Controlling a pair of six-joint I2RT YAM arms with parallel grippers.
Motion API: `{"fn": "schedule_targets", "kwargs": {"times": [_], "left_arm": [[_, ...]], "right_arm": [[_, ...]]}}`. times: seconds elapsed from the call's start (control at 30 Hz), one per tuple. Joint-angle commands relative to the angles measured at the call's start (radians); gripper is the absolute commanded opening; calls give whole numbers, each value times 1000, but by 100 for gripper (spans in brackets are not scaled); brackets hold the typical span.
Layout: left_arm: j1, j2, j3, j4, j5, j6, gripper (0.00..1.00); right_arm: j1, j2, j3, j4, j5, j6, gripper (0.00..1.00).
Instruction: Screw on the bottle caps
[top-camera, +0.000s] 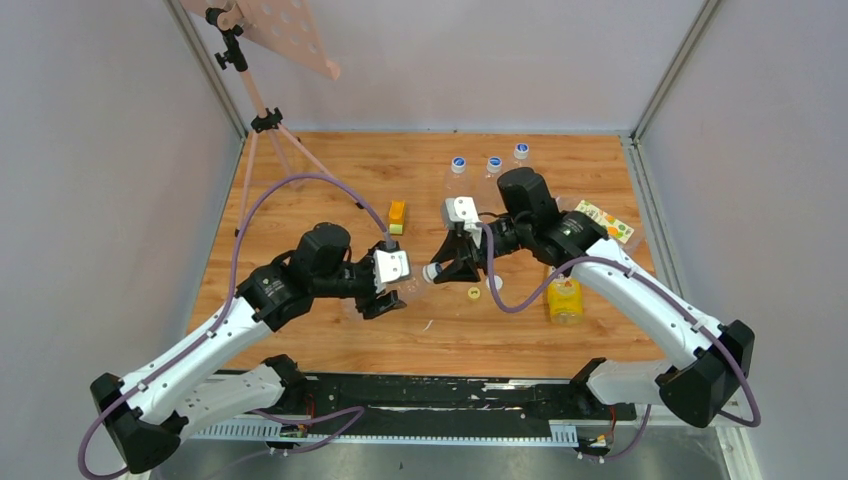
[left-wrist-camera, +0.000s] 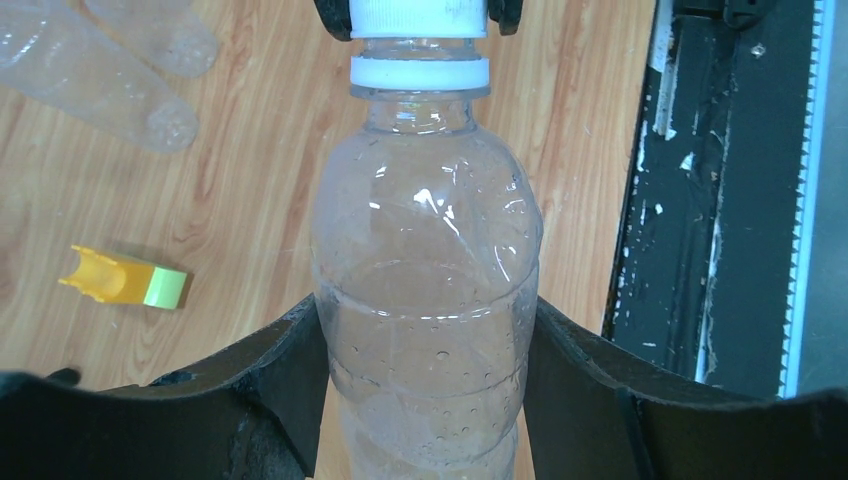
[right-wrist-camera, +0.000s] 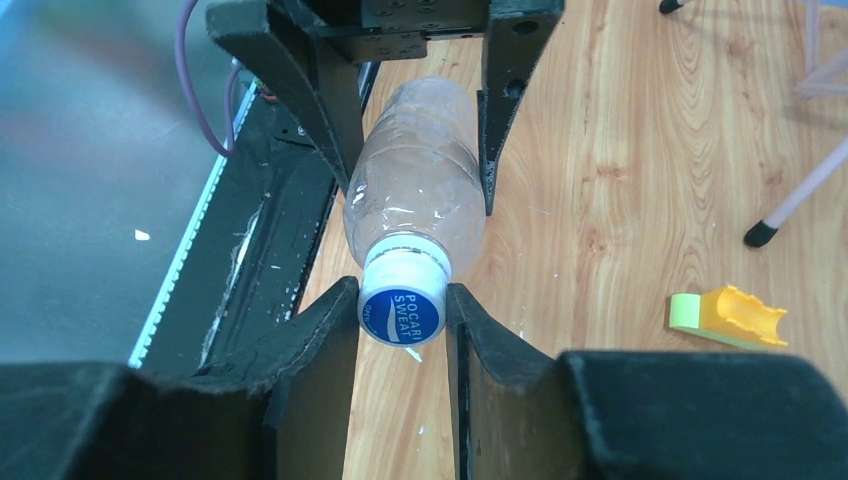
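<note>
Right gripper is being pinched on the blue cap, left gripper on the clear bottle; threading is being attempted, twisting being required next

**Wood counter with bottles, loose caps and a block**

The counter is a wood-grain board with a black strip along its near edge. At the far edge, around the middle, three clear bottles with blue caps sit side by side. Left of them lies a small orange-and-green block. On the right a labelled bottle lies farther back, with a yellow bottle nearer. Left of the yellow bottle, a yellow cap and a white cap lie just beside each other. A stand rests its pink legs at the far left.
</note>
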Motion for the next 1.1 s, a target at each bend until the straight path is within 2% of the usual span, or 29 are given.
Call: {"fn": "schedule_targets", "kwargs": {"times": [0.0, 0.13, 0.27, 0.4, 0.43, 0.57, 0.67, 0.77, 0.83, 0.9, 0.97, 1.07], "left_arm": [[-21, -44, 34, 454, 37, -7, 39], [-40, -51, -5, 518, -31, 37, 39], [-72, -43, -46, 624, -153, 94, 39], [-129, -10, -70, 728, -347, 155, 39], [-157, -2, -78, 763, -417, 168, 39], [-223, 59, -96, 847, -598, 226, 39], [-242, 79, -100, 858, -655, 218, 38], [-242, 95, -91, 809, -710, 190, 38], [-243, 119, -66, 725, -757, 159, 39], [-241, 148, -38, 624, -785, 109, 39], [-234, 164, -24, 519, -771, 69, 39], [-198, 160, -19, 420, -682, 16, 38]], "right_arm": [[35, 68, 46, 11, 22, 227, 1], [35, 110, 101, 11, 78, 463, 2], [36, 167, 170, 8, 265, 758, 3], [36, 224, 229, -52, 566, 1101, 4], [36, 233, 237, -73, 621, 1186, 8], [36, 241, 216, -89, 683, 1418, 8], [36, 228, 205, -86, 748, 1470, 12], [33, 185, 206, -51, 768, 1417, 22], [22, 152, 206, -9, 741, 1329, 32], [-8, 121, 205, 13, 705, 1261, 46], [-37, 100, 202, 29, 655, 1188, 54], [-73, 73, 203, 36, 595, 1104, 61]]}}
